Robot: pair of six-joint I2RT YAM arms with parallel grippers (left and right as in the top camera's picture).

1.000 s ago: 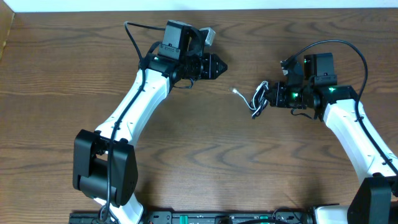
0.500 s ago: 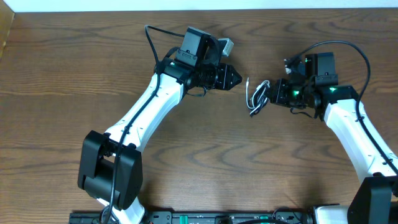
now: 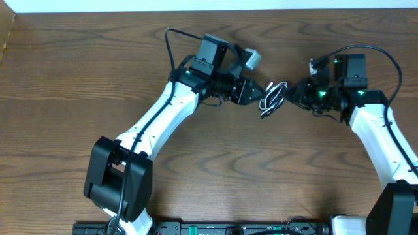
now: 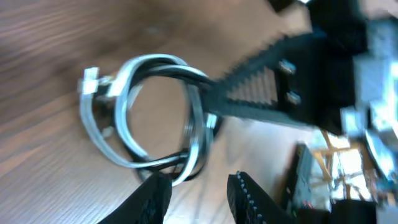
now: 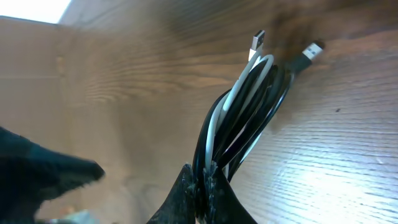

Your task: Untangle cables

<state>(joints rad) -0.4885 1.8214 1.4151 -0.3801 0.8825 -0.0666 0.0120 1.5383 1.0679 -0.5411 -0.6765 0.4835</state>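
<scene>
Found the cables [image 3: 273, 98] coiled together, black and white, between both arms over the far half of the desk [image 3: 215, 170].
Noted black base hardware [image 3: 196, 228] along the near edge, then brown wood grain. Further out, observed the left end effector [image 4: 198, 198] part open, fingers apart, no grip visible, with the coil's rim just at its mouth; cannot tell whether touching. Observed the right end effector [image 5: 200, 190] closed tight on one end of the bundle, pinching both strands together. Recorded a white plug [image 5: 257, 41] and a black plug [image 5: 309, 50] side by side at the free end. From the left wrist, found one toothed finger [image 4: 249, 99] of the right end effector crossing the loop's right side. Beyond, logged a grey block [image 3: 251, 57] on the left wrist and a pale strip [image 3: 209, 5] at the far edge.
</scene>
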